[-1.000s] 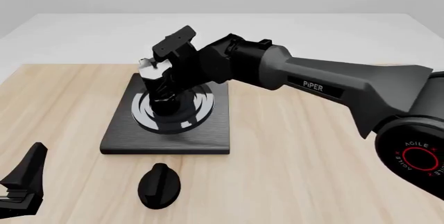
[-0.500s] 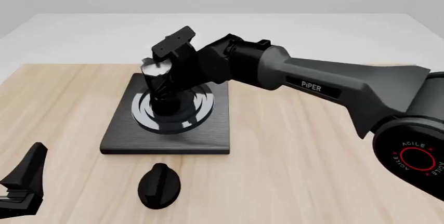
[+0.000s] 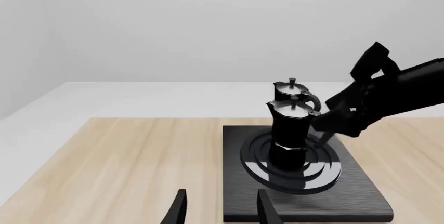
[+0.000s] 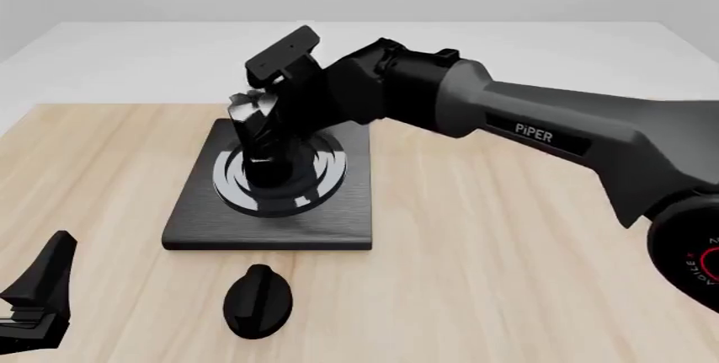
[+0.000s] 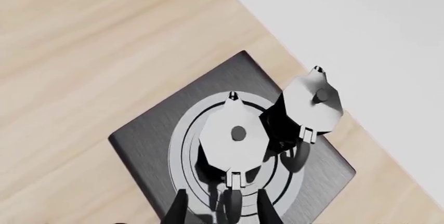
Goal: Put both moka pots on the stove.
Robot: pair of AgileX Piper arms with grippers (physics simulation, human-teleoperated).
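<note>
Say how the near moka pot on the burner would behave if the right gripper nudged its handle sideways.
Likely tips rather than slides: the near moka pot is tall and waisted over a small base. It probably behaves as a rigid body. Pushed away from the right gripper, it could knock the second moka pot close behind it on the stove.

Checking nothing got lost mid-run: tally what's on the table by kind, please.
Moka pots: 2 (near pot, far pot)
Stove: 1
Black oval knob: 1
Total: 4
</note>
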